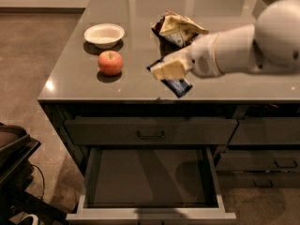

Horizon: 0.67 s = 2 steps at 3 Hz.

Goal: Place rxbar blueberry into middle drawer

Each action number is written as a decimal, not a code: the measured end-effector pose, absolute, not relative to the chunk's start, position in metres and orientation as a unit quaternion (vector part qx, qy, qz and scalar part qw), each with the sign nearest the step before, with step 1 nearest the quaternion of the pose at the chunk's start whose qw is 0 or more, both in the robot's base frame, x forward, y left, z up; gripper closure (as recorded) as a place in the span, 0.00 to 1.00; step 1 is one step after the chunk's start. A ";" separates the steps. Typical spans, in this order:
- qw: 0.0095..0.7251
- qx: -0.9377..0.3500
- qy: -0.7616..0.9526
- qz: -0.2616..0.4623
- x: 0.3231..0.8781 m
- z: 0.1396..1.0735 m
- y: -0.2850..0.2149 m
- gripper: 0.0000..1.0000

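Observation:
My gripper [168,72] reaches in from the right on a white arm and is shut on the rxbar blueberry [178,86], a dark-blue flat bar that hangs tilted from the pale fingers [168,68]. It is held above the front edge of the grey countertop [70,83]. The middle drawer [150,214] stands pulled open below, its dark floor bare, lower than and a little left of the bar.
A red apple [110,62] and a white bowl [104,34] sit on the counter's left. A tan-and-brown snack bag [180,28] lies behind the gripper. A shut top drawer [150,132] is above the open one; narrower drawers [274,163] are at right. A dark object [14,172] stands on the floor at left.

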<state>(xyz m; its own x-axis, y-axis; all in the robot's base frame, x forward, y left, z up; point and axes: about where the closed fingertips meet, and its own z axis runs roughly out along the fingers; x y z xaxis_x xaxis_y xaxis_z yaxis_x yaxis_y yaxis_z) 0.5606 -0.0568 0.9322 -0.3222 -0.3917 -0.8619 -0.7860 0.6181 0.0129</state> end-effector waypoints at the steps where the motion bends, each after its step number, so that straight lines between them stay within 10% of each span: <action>1: 0.473 -0.323 0.787 0.228 0.514 0.934 -0.039 1.00; 2: 0.491 -0.264 0.798 0.228 0.478 0.905 -0.026 1.00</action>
